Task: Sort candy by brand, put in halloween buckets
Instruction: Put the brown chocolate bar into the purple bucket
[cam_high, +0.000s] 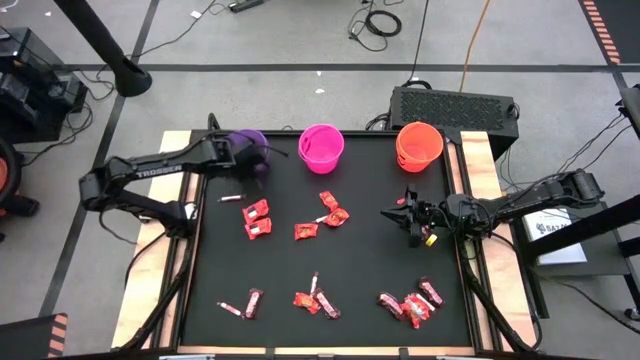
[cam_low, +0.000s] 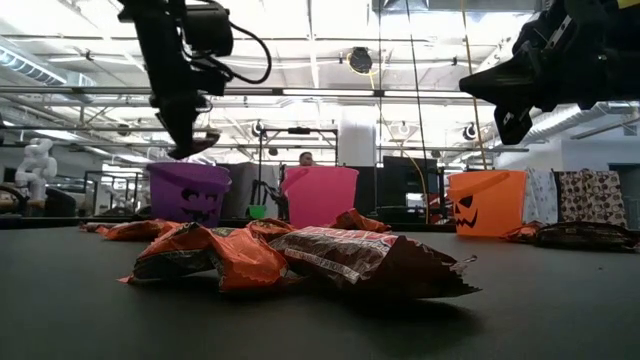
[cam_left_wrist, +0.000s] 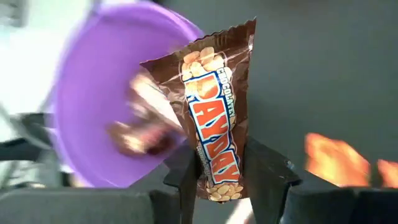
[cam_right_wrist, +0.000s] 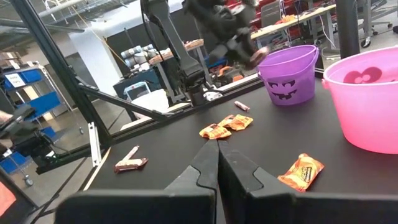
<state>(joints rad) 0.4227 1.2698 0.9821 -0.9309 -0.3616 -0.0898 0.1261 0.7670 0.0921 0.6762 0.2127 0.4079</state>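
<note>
**Left hand holds a PayDay bar over the purple bucket**

Left hand (cam_left_wrist: 217, 177) is clamped on a brown PayDay bar (cam_left_wrist: 214, 112), its two dark fingers (cam_left_wrist: 180, 177) pinching the lower end of the wrapper so that the bar stands out past them. In the high view the left arm reaches from the table's left edge toward the far left corner, with the hand (cam_high: 262, 162) at the rim of the purple bucket (cam_high: 245, 140). The low view shows the hand (cam_low: 190, 148) pointing down just above that bucket (cam_low: 188, 192), and the left wrist view shows wrapped sweets already lying inside it.

Right hand (cam_high: 412, 215) hangs above the table on the right side, in front of the orange bucket (cam_high: 418, 143), its fingers pressed together and holding nothing; the right arm comes in from the table's right edge.

The pink bucket (cam_high: 321, 146) stands between the purple and the orange one along the far edge of the black table (cam_high: 350, 270). The candy (cam_high: 256, 219) is scattered over the table: red-orange packets near the middle, another group (cam_high: 410, 303) of red and dark wrappers near the front right, and a few thin sticks and dark pieces along the front. In the low view, orange and brown wrappers (cam_low: 300, 255) lie close to the camera.
</note>
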